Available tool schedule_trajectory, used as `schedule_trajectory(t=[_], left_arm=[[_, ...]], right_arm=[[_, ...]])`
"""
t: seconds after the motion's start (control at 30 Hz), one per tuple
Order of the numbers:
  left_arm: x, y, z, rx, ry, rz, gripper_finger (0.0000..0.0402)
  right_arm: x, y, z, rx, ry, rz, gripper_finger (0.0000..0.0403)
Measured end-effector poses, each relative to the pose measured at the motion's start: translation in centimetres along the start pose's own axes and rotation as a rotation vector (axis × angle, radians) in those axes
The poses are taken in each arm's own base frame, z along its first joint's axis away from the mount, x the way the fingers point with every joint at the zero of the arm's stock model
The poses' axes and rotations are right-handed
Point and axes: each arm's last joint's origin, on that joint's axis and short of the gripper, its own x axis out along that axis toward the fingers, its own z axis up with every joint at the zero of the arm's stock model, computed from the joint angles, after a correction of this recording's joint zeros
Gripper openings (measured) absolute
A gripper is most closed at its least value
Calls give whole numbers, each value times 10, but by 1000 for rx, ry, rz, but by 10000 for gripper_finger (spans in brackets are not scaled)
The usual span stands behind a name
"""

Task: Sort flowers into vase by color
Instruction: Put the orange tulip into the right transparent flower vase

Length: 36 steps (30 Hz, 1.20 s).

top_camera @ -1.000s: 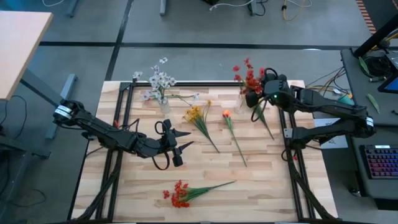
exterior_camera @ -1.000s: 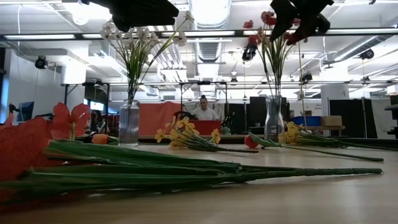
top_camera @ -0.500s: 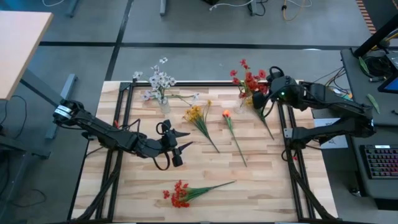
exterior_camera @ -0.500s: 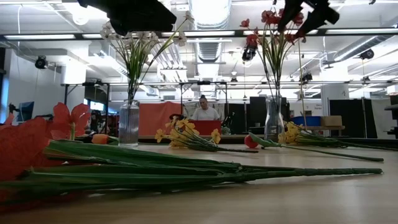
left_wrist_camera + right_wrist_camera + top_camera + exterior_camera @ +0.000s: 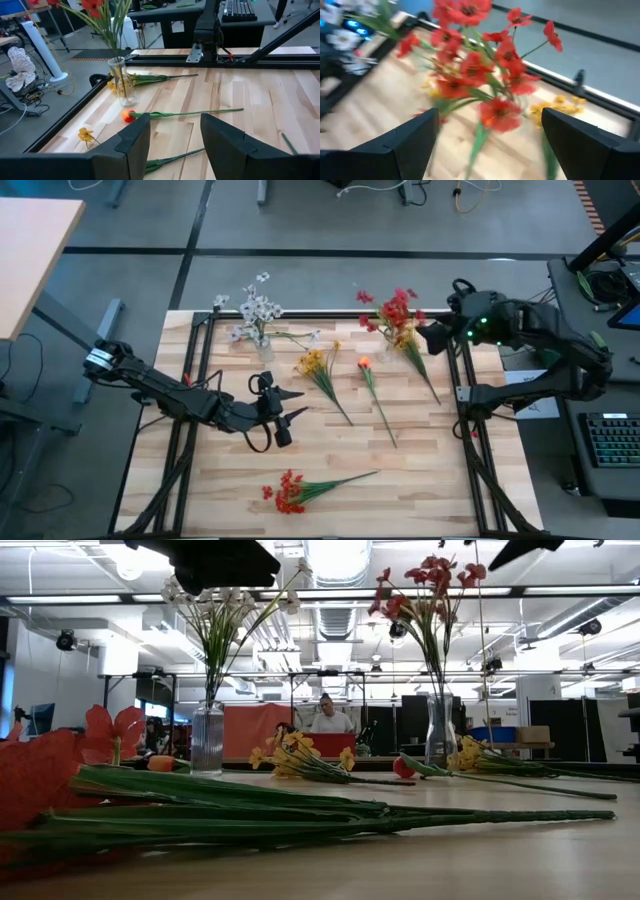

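Note:
A clear vase point(image 5: 440, 730) at the table's far right holds red flowers point(image 5: 392, 315), stems down in it; the blooms fill the right wrist view point(image 5: 480, 75). My right gripper point(image 5: 425, 338) hangs open just right of those blooms, touching nothing; in its own view point(image 5: 490, 145) the fingers stand wide apart. A second vase point(image 5: 207, 735) at the far left holds white flowers point(image 5: 258, 315). Yellow sprays point(image 5: 320, 368) point(image 5: 415, 360), an orange-budded stem point(image 5: 372, 392) and a red spray point(image 5: 298, 488) lie flat on the table. My left gripper point(image 5: 290, 410) hovers open over the table's middle.
A black frame rail point(image 5: 330, 315) runs along the table's far edge and down both sides. The left wrist view shows the red flowers' vase point(image 5: 119, 80), the orange bud point(image 5: 129, 116) and a yellow blossom point(image 5: 85, 134) ahead. A person sits in the room beyond point(image 5: 327, 715).
My right gripper has drawn back from the red blossoms toward the table's right edge and risen. The red flowers, which it overlapped a second ago, now stand free in the vase and lean a little more toward the left.

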Motion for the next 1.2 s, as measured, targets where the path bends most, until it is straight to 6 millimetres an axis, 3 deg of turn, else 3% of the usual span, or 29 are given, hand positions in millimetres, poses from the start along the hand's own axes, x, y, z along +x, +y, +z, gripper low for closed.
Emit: schedule_trajectory(t=[0.27,0.47,0.73,1.07,1.2], left_arm=[[-3,2,1,2,11,1,159],[-6,5,2,-2,19,0,159],[-9,7,5,-12,7,-2,159],[-10,8,4,-5,15,-2,159],[-9,8,4,-4,16,-2,159]], right_arm=[[-30,-4,2,46,89,84,341],[-22,-8,-20,76,303,-30,336],[29,16,-62,3,510,-66,336],[103,56,-138,-44,589,-50,339],[135,64,-161,-73,587,-113,334]])
